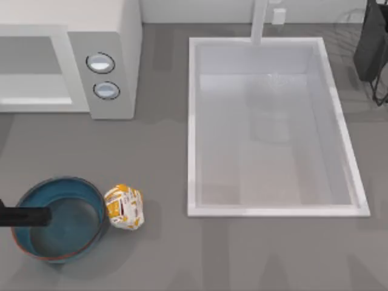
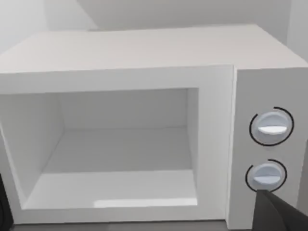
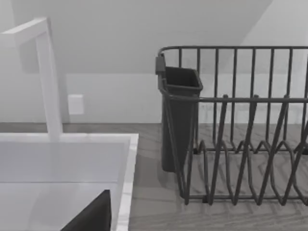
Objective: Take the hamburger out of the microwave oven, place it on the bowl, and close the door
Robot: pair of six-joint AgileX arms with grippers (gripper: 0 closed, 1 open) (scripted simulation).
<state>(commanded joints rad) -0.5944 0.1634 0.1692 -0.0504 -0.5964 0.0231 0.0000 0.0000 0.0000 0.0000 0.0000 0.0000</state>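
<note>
Saw white microwave oven [image 1: 115, 36] with black-ringed knobs [image 1: 100, 63], blue bowl [image 1: 57, 218] rimmed reddish-orange, white-and-orange printed hamburger [image 1: 124, 207], dark dish rack [image 3: 240, 134].

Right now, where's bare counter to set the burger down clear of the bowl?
Free: the grey strip between microwave and sink, and the counter in front of the sink. Crowded: front left, where burger sits against bowl.

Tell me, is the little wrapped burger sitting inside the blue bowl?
No. From above, the burger lies on the table just outside the bowl, touching its right rim.
</note>
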